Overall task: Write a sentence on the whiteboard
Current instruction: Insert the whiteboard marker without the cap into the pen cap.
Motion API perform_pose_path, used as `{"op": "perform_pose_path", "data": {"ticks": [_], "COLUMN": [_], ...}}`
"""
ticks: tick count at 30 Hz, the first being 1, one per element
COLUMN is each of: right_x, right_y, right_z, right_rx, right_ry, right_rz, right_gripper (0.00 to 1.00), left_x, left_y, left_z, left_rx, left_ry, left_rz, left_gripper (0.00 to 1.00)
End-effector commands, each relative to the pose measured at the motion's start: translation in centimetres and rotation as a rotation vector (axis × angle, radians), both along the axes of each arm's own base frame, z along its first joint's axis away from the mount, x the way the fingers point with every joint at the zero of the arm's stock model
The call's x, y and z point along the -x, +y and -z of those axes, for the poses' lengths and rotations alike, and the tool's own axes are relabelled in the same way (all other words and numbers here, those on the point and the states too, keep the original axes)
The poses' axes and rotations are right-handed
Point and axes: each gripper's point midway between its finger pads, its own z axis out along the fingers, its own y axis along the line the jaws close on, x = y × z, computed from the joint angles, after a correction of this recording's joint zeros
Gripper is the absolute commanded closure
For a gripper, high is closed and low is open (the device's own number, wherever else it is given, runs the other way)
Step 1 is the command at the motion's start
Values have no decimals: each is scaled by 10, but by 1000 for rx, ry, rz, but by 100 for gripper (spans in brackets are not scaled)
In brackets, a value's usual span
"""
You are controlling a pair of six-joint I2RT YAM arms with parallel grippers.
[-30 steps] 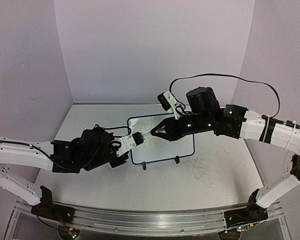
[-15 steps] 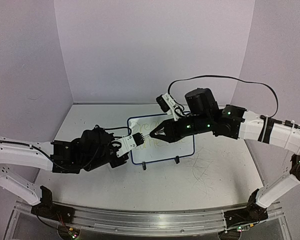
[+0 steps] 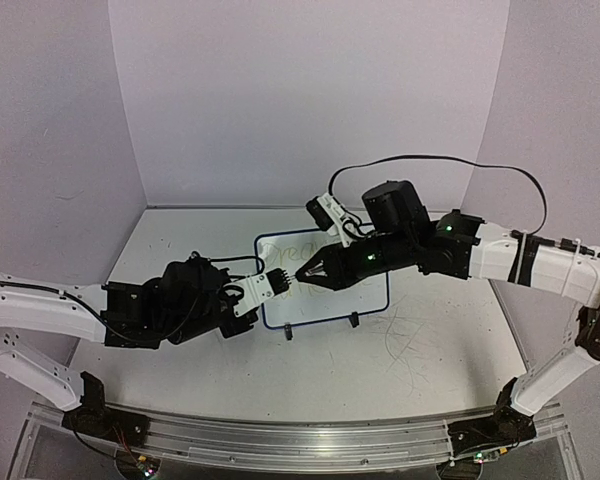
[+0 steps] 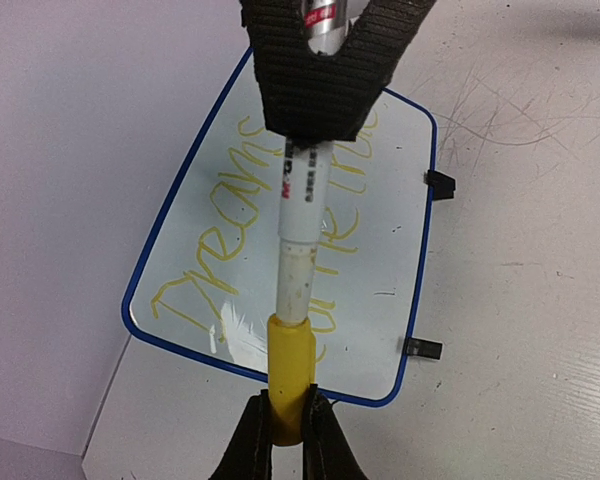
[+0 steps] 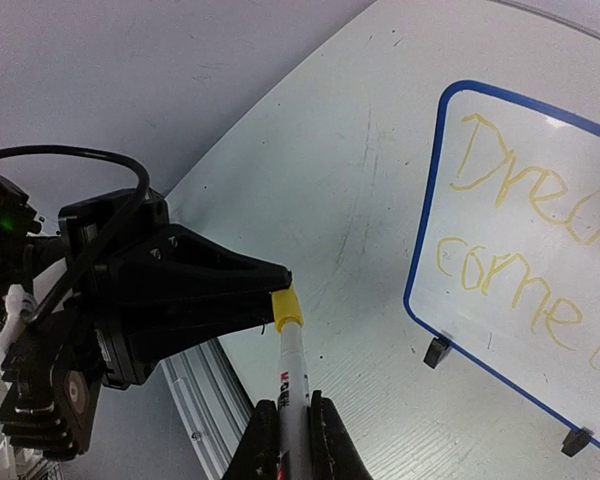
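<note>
The left claw (image 3: 278, 282) pinches the yellow cap (image 4: 289, 372) on the end of a marker (image 4: 301, 215), while the right claw (image 3: 306, 271) clamps the marker's white barrel from the opposite side. Just behind them, the whiteboard (image 3: 373, 298) stands mid-bench (image 3: 430, 370), bearing the sentence (image 5: 525, 250) "Dreams come true" in yellow, written in two lines.
</note>
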Motion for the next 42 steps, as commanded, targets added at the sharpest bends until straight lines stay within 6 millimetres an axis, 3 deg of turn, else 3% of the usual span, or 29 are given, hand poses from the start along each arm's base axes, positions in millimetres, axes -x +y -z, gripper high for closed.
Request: {"op": "perform_pose_path", "data": {"ticks": [1, 10, 15, 18, 23, 30, 32, 34, 37, 40, 42], "right_x": [3, 17, 27, 32, 27, 16, 11, 4, -15, -31, -34], "right_y": [10, 30, 42, 50, 58, 49, 37, 19, -14, -61, -96], "right_z": [0, 22, 35, 38, 42, 29, 16, 1, -38, -97, -134], "right_rx": [-5, 41, 47, 40, 37, 17, -12, -41, -85, -138, -168], "right_ry": [1, 75, 159, 239, 329, 266, 231, 182, 47, -155, -285], "right_rz": [-54, -224, -302, -301, -229, -164, -146, -109, -5, 171, 299], "right_gripper": [100, 100, 100, 100, 100, 99, 87, 68, 37, 9, 2], "left_x": [5, 21, 17, 11, 23, 22, 23, 25, 27, 25, 18], "left_y": [-4, -19, -23, -22, -28, -14, -11, -6, 3, 14, 26], "left_z": [-9, -20, -45, -50, -62, -48, -38, -27, -11, -3, -5], "left_rx": [32, 55, 146, 134, 158, 151, 147, 144, 146, 167, 203], "left_ry": [-20, 50, 83, 29, -19, 7, 51, 95, 149, 184, 198], "left_rz": [23, 92, 44, -35, -8, -60, -78, -99, -133, -189, -257], "left_gripper": [100, 100, 100, 100, 100, 100, 100, 100, 100, 100, 100]}}
